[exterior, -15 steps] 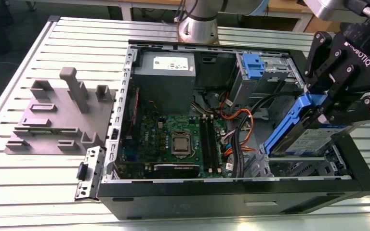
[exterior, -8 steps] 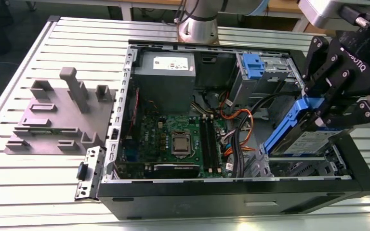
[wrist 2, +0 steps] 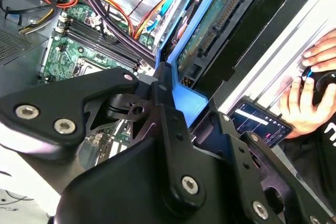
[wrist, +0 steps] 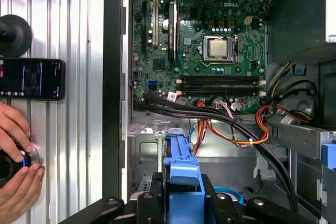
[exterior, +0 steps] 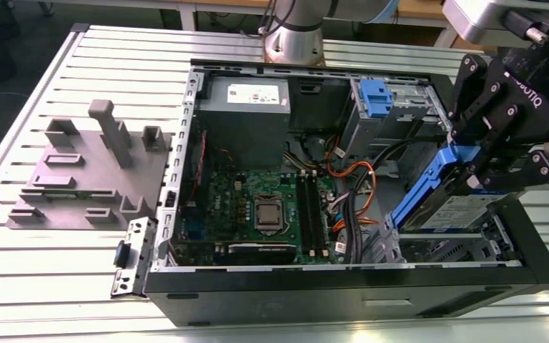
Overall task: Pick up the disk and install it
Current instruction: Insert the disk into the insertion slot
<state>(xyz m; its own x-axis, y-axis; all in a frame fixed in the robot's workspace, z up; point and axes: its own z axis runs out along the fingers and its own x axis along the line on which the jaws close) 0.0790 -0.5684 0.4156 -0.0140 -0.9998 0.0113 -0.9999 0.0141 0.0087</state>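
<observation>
The disk [exterior: 449, 209], a silver drive with a white-and-blue label in a blue carrier, hangs tilted over the drive bay [exterior: 443, 244] at the exterior view's right end of the open computer case [exterior: 351, 289]. My gripper [exterior: 487, 174] is shut on the carrier's upper end. In the second wrist view the black fingers [wrist 2: 167, 109] clamp the blue carrier, and the disk's [wrist 2: 209, 22] green circuit side and connector face the camera. In the first wrist view the disk's [wrist: 182, 165] blue handle end sits between the fingers of my gripper [wrist: 183, 200], above the case floor.
The motherboard [exterior: 255, 207], orange and black cables [exterior: 351, 182], a grey power-supply box [exterior: 246, 107] and a bare blue bracket [exterior: 374, 96] lie inside the case. A grey fixture [exterior: 83, 171] stands on the slatted table. A person's hands [wrist: 16, 153] and a phone [wrist: 31, 78] lie beside the case.
</observation>
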